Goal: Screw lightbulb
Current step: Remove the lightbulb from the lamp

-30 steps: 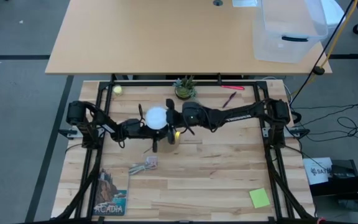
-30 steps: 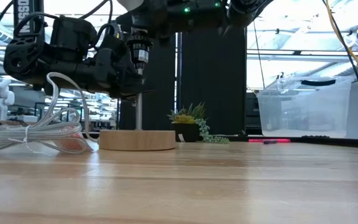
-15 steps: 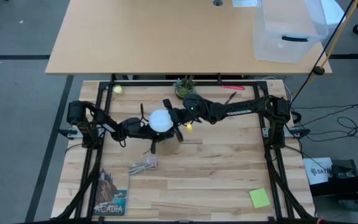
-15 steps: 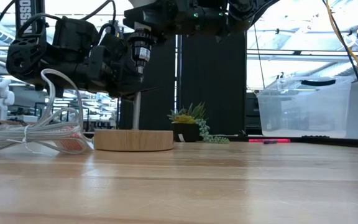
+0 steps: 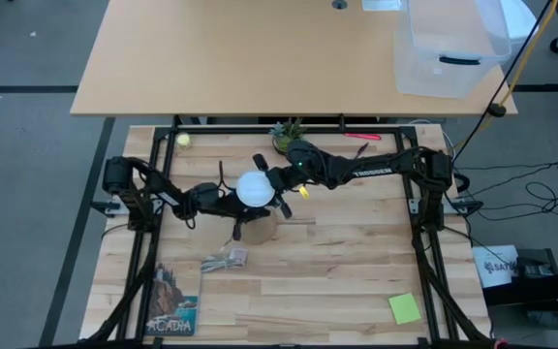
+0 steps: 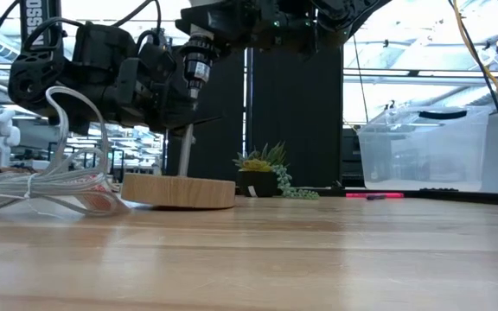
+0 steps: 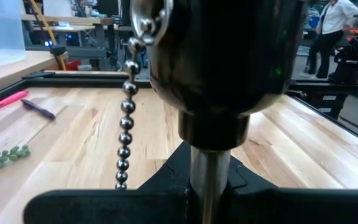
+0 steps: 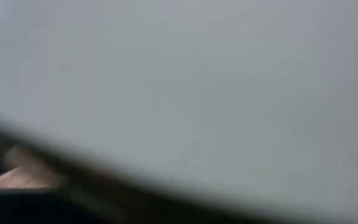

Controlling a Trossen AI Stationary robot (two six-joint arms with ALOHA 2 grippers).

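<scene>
While the left gripper (image 5: 238, 206) sits at the table's left-centre, its fingers are pinched together on the thin metal stem (image 6: 182, 151) of the lamp stand, just under the black socket (image 7: 229, 56). A bead pull chain (image 7: 127, 118) hangs beside that socket. The round wooden base (image 6: 178, 190) appears tilted, one edge lifted off the table (image 6: 318, 250). A coil of white cord (image 6: 33, 186) lies left of it in the low view. Directly above the socket sits the lightbulb (image 5: 254, 189), globe up, its threaded metal base (image 6: 195, 67) at the socket's mouth. The right gripper (image 5: 271, 184) reaches in from the right and is opening around the globe, which fills the right wrist view (image 8: 197, 81). Farther right: small potted plant (image 5: 286, 133), pink marker (image 5: 361, 137), clear plastic bin (image 5: 449, 44), green sticky note (image 5: 405, 308).
</scene>
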